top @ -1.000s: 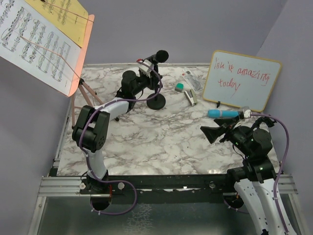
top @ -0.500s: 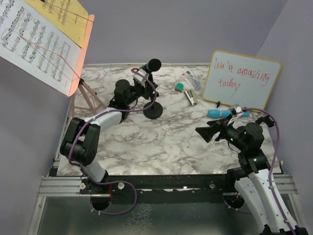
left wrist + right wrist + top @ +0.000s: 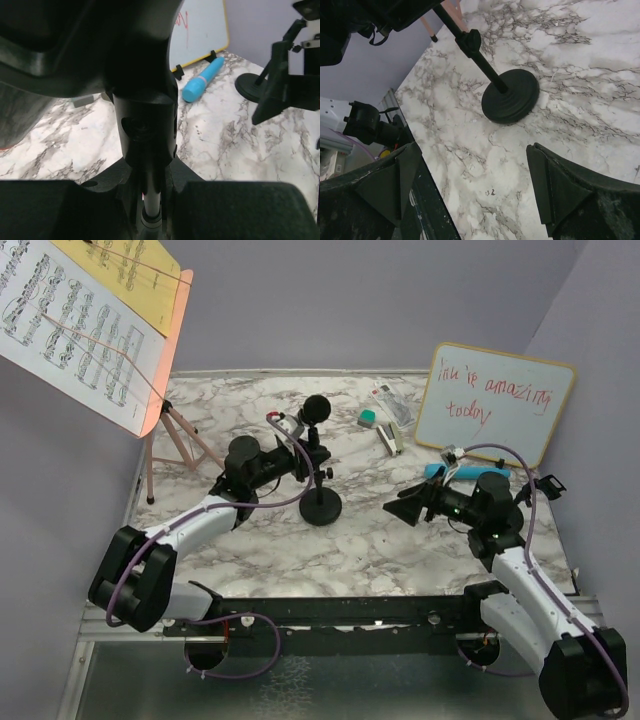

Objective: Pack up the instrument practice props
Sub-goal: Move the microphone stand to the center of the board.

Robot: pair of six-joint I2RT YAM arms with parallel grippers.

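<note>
Two microphones, two mic poles, one pink music rack [image 3: 176,335] and at least two sheet-music pages [image 3: 70,330] on it. The left fingers [image 3: 240,210] pinch one mic pole [image 3: 320,508] partway up; it leans over the desk [image 3: 380,540] with the black microphone [image 3: 316,407] clipped on top. If it leans further, that microphone might slip its clip, or the heavy base could twist the thin pole in the grip. The right fingers [image 3: 565,195] are spread wide near that base — a careless sweep could knock it. The blue microphone [image 3: 202,80] lies loose by the whiteboard [image 3: 495,400] and may roll; the second pole's base [image 3: 248,86] stands near it.
</note>
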